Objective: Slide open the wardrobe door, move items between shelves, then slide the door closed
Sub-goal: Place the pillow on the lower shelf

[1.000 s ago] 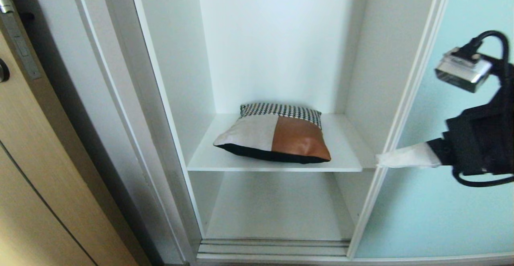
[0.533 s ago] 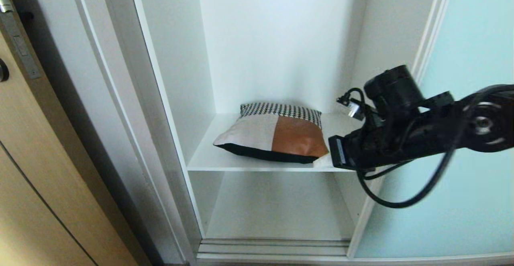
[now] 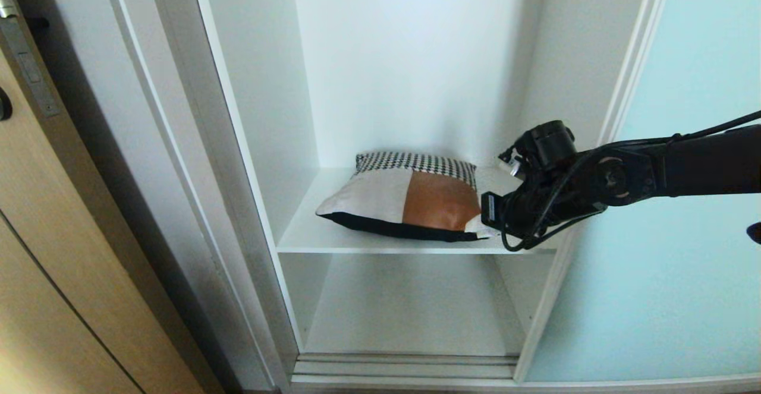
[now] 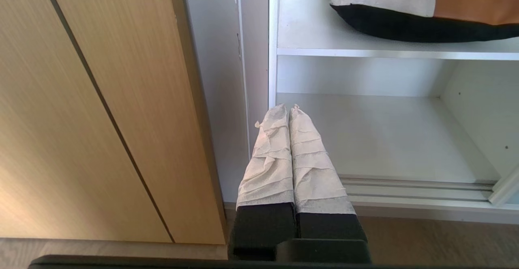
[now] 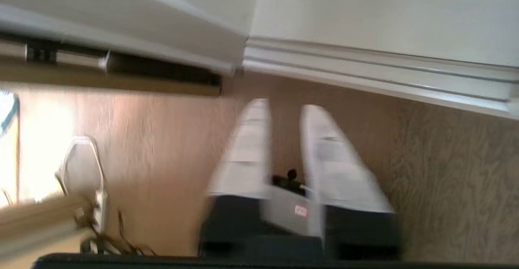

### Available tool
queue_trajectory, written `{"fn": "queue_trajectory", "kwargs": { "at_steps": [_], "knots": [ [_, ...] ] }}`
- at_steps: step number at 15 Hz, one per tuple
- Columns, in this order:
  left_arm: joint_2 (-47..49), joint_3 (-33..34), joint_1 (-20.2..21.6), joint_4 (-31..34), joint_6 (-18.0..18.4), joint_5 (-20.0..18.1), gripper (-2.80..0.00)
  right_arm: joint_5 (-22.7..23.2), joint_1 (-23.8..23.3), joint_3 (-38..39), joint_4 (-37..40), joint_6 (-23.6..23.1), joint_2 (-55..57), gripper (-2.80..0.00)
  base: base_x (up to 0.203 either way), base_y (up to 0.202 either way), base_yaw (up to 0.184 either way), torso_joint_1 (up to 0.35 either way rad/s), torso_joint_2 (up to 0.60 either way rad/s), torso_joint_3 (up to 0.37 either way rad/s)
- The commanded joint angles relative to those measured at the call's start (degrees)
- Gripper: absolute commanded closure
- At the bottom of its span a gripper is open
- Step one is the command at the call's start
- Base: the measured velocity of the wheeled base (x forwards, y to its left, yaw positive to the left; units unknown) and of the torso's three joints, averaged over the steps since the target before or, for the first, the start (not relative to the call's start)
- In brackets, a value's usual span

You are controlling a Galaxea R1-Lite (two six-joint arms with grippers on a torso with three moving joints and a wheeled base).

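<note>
The patchwork cushion (image 3: 410, 198) lies flat on the upper white shelf (image 3: 324, 236) inside the wardrobe, and it also shows in the left wrist view as the cushion (image 4: 405, 1). The lower shelf (image 3: 404, 314) is bare. The sliding wardrobe door (image 3: 684, 216), pale aqua glass, stands slid to the right, leaving the bay open. My right gripper (image 3: 483, 227) reaches in from the right to the cushion's near right corner; its white-wrapped fingers stand apart in the right wrist view, right gripper (image 5: 284, 106), with nothing between them. My left gripper (image 4: 287, 108) is shut and empty, low by the wardrobe's left post.
A tan wooden door (image 3: 53, 251) with a latch plate stands at the left, beside the wardrobe's white side post (image 3: 196, 162). The floor track (image 3: 404, 367) runs along the wardrobe's bottom. Brown wood floor (image 5: 446, 171) shows in the right wrist view.
My right arm has swung left from in front of the aqua door into the open bay, reaching the cushion's right corner. The cushion has not moved.
</note>
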Motion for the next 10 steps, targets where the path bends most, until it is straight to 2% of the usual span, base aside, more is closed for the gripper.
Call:
{"fn": "queue_trajectory", "kwargs": {
  "at_steps": [1, 7, 10],
  "knots": [
    [0.09, 0.09, 0.01, -0.02, 0.00, 0.01, 0.00, 0.37, -2.47, -1.12, 0.19, 0.79, 1.39, -2.80, 0.000, 0.000, 0.000, 0.000, 0.00, 0.000],
    [0.09, 0.09, 0.01, -0.02, 0.00, 0.01, 0.00, 1.62, -3.20, -6.37, -0.21, 4.10, 8.92, -2.80, 0.000, 0.000, 0.000, 0.000, 0.00, 0.000],
    [0.09, 0.09, 0.01, -0.02, 0.00, 0.01, 0.00, 2.26, -3.31, -10.54, -3.96, 7.39, 14.22, -2.80, 0.000, 0.000, 0.000, 0.000, 0.00, 0.000]
  ]
}}
